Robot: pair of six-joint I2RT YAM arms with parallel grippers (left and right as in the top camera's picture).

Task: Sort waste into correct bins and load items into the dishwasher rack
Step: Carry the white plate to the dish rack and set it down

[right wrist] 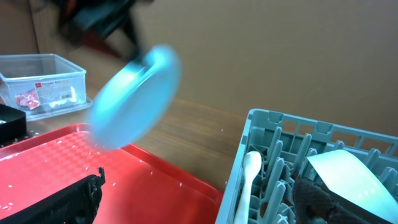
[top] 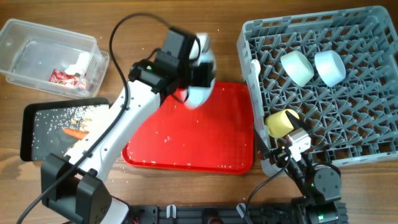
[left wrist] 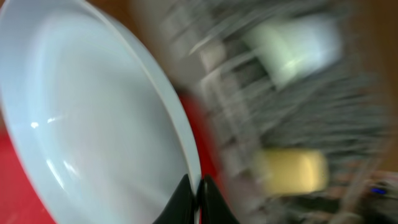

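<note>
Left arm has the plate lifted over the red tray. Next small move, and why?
Probably swing the plate right, over the rack: the left gripper pinches its rim, it hangs tilted above the red tray, and the rack's right side looks free.

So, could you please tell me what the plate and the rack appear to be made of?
The plate: probably glossy plastic or melamine, pale blue; it shows sharp highlights. The rack: matte grey moulded plastic, judging by its thin lattice ribs and pegs.

Plate (top: 200, 94) seemingly above tray (top: 205, 138), left of rack (top: 246, 38)
</note>
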